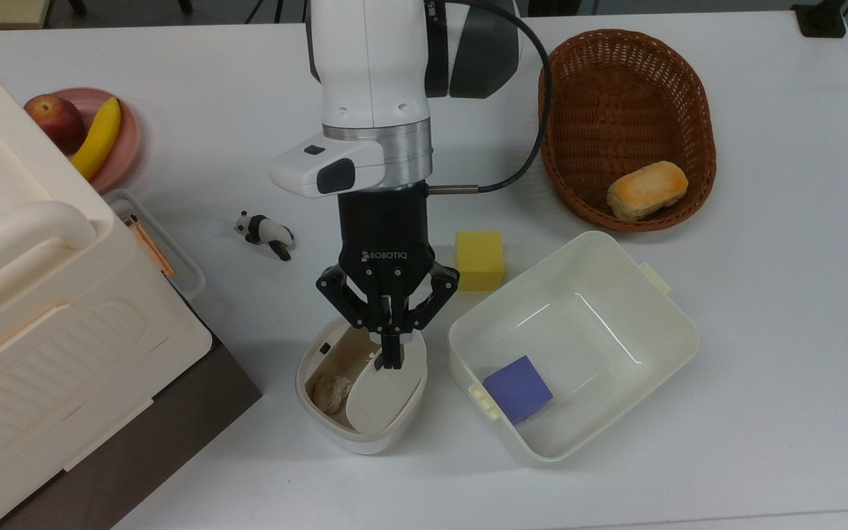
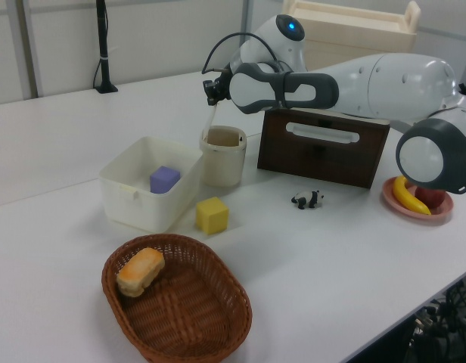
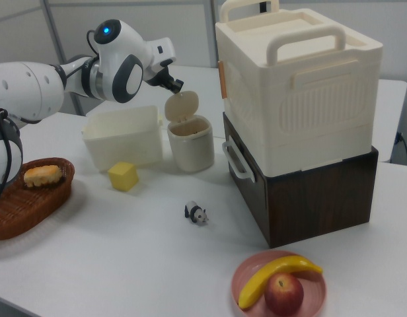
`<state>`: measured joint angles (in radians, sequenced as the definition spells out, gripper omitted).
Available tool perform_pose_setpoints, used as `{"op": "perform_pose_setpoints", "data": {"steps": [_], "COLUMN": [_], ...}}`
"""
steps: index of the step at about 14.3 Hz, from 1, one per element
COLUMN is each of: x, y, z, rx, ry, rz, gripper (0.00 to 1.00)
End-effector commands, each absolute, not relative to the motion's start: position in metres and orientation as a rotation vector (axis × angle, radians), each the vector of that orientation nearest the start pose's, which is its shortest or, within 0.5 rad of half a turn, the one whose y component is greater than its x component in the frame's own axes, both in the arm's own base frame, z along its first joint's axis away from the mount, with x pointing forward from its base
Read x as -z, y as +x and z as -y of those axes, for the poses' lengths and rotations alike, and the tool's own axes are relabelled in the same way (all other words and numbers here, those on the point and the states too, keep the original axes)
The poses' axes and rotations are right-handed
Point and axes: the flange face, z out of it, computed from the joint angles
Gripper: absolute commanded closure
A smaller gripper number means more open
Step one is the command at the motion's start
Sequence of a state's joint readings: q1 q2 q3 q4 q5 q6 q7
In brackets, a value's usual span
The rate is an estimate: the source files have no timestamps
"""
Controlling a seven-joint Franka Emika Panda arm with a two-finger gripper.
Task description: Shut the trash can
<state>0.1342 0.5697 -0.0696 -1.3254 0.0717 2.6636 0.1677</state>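
White table (image 1: 762, 331), items resting directly on it, by clock face in the top view:
- centre: yellow block (image 1: 479, 260)
- 6 o'clock: trash can (image 1: 336, 430)
- 4: white tub (image 1: 659, 324)
- 1: wicker basket (image 1: 615, 96)
- 9: panda figurine (image 1: 264, 232)
- 10: pink plate (image 1: 126, 140)
- 8: dark brown box (image 1: 174, 427)

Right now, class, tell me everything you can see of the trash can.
The trash can is a small cream plastic bin with a rounded-square body, standing upright on the white table beside the white tub. Its flat beige lid is hinged up, open. A black button sits on the rim, and a brownish crumpled lump lies inside. The gripper is at the lid's top edge.
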Motion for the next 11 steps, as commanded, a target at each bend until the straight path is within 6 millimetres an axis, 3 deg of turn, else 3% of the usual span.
{"op": "perform_pose_setpoints", "data": {"steps": [1, 4, 5, 11], "x": [-0.5, -0.494, -0.479, -0.44], "y": [0.766, 0.766, 0.764, 0.757], "z": [-0.041, -0.017, -0.013, -0.016], "rx": [1.163, 1.177, 1.157, 1.057], "ry": [-2.826, -2.885, -2.948, -3.04], "rz": [-0.217, -0.192, -0.121, 0.039], "gripper": [0.95, 0.95, 0.95, 0.95]}}
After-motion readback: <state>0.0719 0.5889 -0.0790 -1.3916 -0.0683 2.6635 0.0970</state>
